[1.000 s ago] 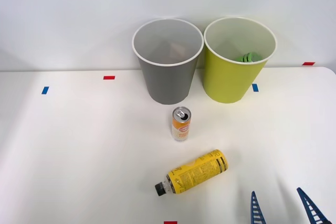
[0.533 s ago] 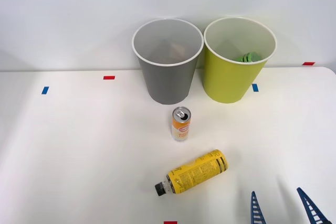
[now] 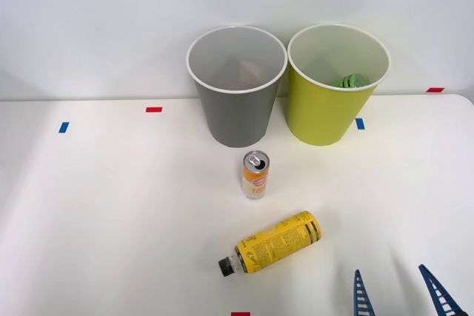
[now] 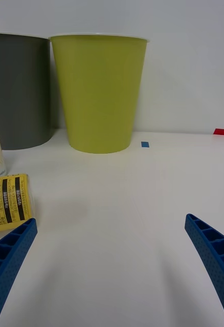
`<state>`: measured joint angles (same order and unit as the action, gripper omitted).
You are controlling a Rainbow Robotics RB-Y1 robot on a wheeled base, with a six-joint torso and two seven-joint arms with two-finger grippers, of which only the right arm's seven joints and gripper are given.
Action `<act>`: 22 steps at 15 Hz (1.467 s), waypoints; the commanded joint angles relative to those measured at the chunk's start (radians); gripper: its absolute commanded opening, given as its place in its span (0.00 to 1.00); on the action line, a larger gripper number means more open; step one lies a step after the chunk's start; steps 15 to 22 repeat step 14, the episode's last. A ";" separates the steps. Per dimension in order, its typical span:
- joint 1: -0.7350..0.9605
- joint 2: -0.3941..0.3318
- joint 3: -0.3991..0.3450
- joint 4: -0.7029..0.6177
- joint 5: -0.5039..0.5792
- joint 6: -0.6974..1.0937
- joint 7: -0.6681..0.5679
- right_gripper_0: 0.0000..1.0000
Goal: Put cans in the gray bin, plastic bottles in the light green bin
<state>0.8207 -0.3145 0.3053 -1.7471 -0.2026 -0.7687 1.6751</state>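
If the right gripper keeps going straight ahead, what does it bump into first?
Probably nothing close: the open right gripper points across bare table. The bottle lies off to its side. Farther on it would bump into the light green bin; depth is unclear.

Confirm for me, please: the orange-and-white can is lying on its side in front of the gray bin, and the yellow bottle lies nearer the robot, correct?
Not quite. The front view shows the orange-and-white can standing upright, its silver pull-tab top facing up, not lying on its side. The rest holds: it is in front of the gray bin, and the yellow bottle lies on its side nearer the robot.
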 commanded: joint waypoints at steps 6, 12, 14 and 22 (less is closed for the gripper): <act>0.000 0.000 0.000 0.000 0.000 0.000 0.000 1.00; 0.000 0.000 0.000 0.000 0.000 0.000 0.000 1.00; 0.000 0.000 0.000 0.000 0.000 0.000 0.000 1.00; 0.000 0.000 0.000 0.000 0.000 0.000 0.000 1.00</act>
